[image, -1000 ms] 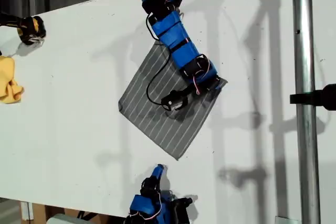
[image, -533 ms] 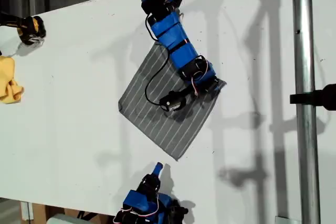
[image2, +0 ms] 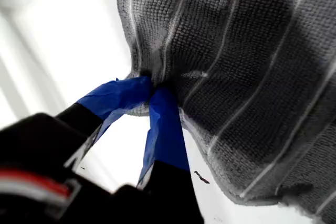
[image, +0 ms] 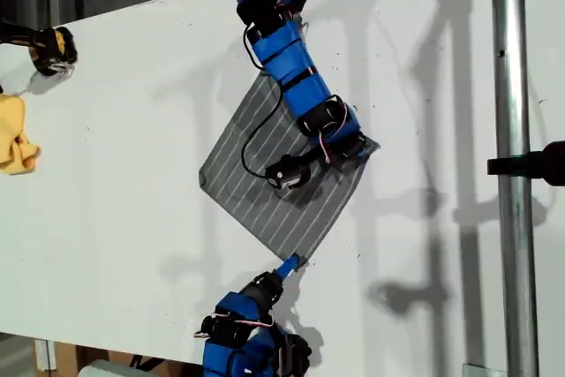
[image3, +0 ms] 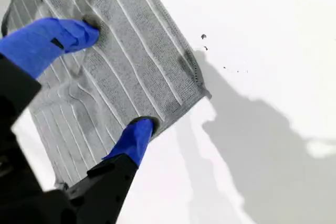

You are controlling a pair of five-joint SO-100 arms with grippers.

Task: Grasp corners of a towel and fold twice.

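The grey striped towel (image: 252, 178) lies flat as a diamond in the middle of the white table (image: 115, 209). My first gripper (image: 357, 146) reaches over it from the far side and is shut on the cloth near the corner at the exterior view's right. The first wrist view shows its blue fingertips (image2: 152, 90) pinching a bunched fold of towel (image2: 252, 77). My second gripper (image: 287, 265) is at the near corner (image: 298, 262). It is open (image3: 107, 80), with one finger (image3: 79, 32) on the towel (image3: 131, 72), the other (image3: 136, 135) at its edge, and the corner (image3: 203, 94) beside it.
A yellow cloth (image: 13, 134) and a black-and-yellow object (image: 53, 49) sit at the exterior view's left edge. A metal pole (image: 512, 174) with a black clamp (image: 534, 165) stands at the exterior view's right. The table's near edge runs just below my second arm.
My second gripper has advanced from the table's near edge to the towel's near corner. My first gripper has drawn the exterior view's right-hand corner slightly inward.
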